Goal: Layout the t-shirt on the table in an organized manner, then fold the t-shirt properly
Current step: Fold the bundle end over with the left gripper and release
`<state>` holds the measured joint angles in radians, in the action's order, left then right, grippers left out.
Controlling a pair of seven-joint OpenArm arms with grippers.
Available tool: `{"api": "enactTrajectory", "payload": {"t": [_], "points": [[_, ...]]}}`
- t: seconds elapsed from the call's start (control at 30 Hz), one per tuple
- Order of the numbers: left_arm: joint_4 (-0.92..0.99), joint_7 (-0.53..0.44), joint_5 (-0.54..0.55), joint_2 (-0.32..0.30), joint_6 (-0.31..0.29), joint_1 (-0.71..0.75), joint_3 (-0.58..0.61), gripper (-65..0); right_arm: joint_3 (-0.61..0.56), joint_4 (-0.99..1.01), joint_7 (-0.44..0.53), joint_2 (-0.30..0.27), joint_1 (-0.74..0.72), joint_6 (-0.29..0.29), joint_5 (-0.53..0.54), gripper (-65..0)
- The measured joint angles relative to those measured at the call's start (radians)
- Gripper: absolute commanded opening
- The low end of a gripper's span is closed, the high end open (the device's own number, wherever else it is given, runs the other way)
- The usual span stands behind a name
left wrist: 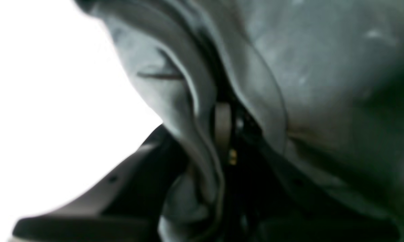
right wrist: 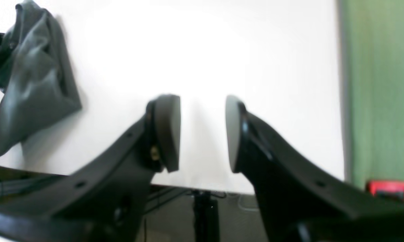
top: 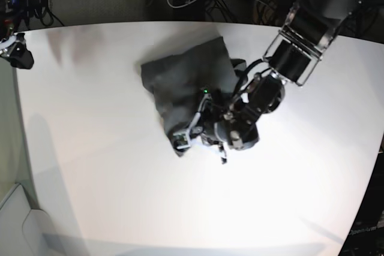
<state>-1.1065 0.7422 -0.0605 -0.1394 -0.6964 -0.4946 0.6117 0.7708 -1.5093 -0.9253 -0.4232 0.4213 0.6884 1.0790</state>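
One garment was all you had to manage: the dark charcoal-grey cotton t-shirt (top: 183,85) lay bunched in a crumpled heap on the large white matte tabletop (top: 108,172), toward the far middle, with nothing of its sleeves or collar laid out yet. You could expect it to be light, limp and wholly without stiffness, so it would sag and drape from wherever it was pinched, and a single hold would only drag the heap along instead of spreading it. It looked neither fragile nor slippery, though thin layers can slide over one another. Your best holds were probably a hem corner or a shoulder seam, one in each claw, so the cloth could be drawn flat between them; from these views you could not tell which fold was which edge. The left claw (left wrist: 222,134) was held a little above the tabletop at the near edge of the heap, with folds of the grey cloth (left wrist: 323,67) bunched between and around its jaws, which appeared to be clamped on the fabric. The right claw (right wrist: 202,134) hung parted and empty over bare tabletop (right wrist: 222,50), well apart from the shirt (right wrist: 30,90).
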Motion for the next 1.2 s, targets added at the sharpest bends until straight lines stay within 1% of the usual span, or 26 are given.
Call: {"api": "enactTrajectory", "payload": {"t": [0.07, 0.1, 0.13, 0.2, 0.3, 0.37, 0.5, 0.7, 0.73, 0.77, 0.8, 0.87, 0.93, 0.97, 1.03, 1.07, 1.1, 1.13, 1.2], "points": [[-0.002, -0.057, -0.038, 0.002, 0.000, -0.016, 0.082, -64.6, 0.018, -0.014, 0.001, 0.014, 0.019, 0.000, -0.002, -41.7], [-0.010, -0.093, -0.076, 0.001, 0.000, -0.018, 0.113, -64.6, 0.018, -0.027, 0.001, 0.018, 0.027, 0.000, -0.002, -41.7], [-0.014, -0.115, -0.097, 0.002, 0.000, -0.018, 0.134, -64.6, 0.018, -0.040, 0.001, 0.022, 0.034, 0.000, 0.000, -41.7], [-0.013, -0.150, -0.176, 0.019, 0.000, -0.016, 0.163, -64.6, 0.016, -0.064, 0.002, 0.028, 0.043, 0.000, 0.000, -41.7], [-0.008, -0.149, -0.290, 0.060, -0.004, -0.015, 0.172, -64.5, 0.016, -0.091, 0.004, 0.050, 0.048, 0.000, 0.000, -41.7], [-0.010, -0.160, -0.336, 0.077, -0.004, -0.010, 0.177, -64.5, 0.014, -0.094, 0.002, 0.056, 0.050, 0.001, 0.000, -41.7], [-0.010, -0.155, -0.382, 0.101, -0.004, 0.003, 0.171, -64.4, 0.009, -0.095, 0.002, 0.061, 0.051, 0.000, 0.000, -41.7], [-0.010, -0.159, -0.428, 0.103, -0.007, 0.006, 0.171, -63.8, 0.008, -0.095, 0.001, 0.063, 0.051, 0.000, 0.000, -41.7], [-0.012, -0.143, -0.433, 0.103, -0.006, 0.009, 0.171, -62.8, 0.008, -0.095, 0.002, 0.063, 0.051, 0.000, 0.000, -41.5], [-0.013, -0.121, -0.441, 0.105, -0.006, 0.011, 0.171, -60.9, 0.008, -0.095, 0.002, 0.063, 0.051, 0.000, 0.000, -41.5], [-0.014, -0.098, -0.455, 0.108, -0.006, 0.013, 0.170, -57.5, 0.008, -0.095, 0.002, 0.063, 0.051, 0.000, 0.000, -41.5], [-0.019, -0.060, -0.481, 0.110, -0.004, 0.013, 0.170, -46.9, 0.008, -0.095, 0.002, 0.064, 0.051, 0.000, 0.000, -41.5], [-0.056, -0.026, -0.513, 0.105, -0.005, 0.020, 0.166, -32.0, 0.007, -0.095, 0.004, 0.075, 0.051, 0.000, 0.000, -41.4], [-0.080, -0.028, -0.518, 0.103, -0.006, 0.027, 0.152, -23.7, 0.007, -0.095, 0.004, 0.081, 0.050, 0.000, 0.000, -41.4], [-0.128, -0.035, -0.518, 0.101, -0.006, 0.051, 0.103, -11.7, 0.001, -0.095, 0.004, 0.086, 0.053, 0.000, 0.000, -41.4], [-0.151, -0.031, -0.518, 0.100, -0.007, 0.063, 0.078, -7.3, -0.013, -0.095, 0.004, 0.088, 0.054, 0.000, -0.001, -41.5], [-0.174, -0.031, -0.518, 0.100, -0.008, 0.071, 0.055, -4.8, -0.026, -0.095, 0.003, 0.090, 0.053, 0.000, -0.001, -41.5], [-0.192, -0.031, -0.518, 0.101, -0.010, 0.073, 0.036, -4.4, -0.035, -0.095, 0.001, 0.093, 0.052, 0.000, -0.001, -41.5], [-0.233, -0.032, -0.515, 0.102, -0.011, 0.069, -0.001, -6.6, -0.043, -0.095, 0.002, 0.098, 0.052, 0.000, -0.001, -41.6]]}}
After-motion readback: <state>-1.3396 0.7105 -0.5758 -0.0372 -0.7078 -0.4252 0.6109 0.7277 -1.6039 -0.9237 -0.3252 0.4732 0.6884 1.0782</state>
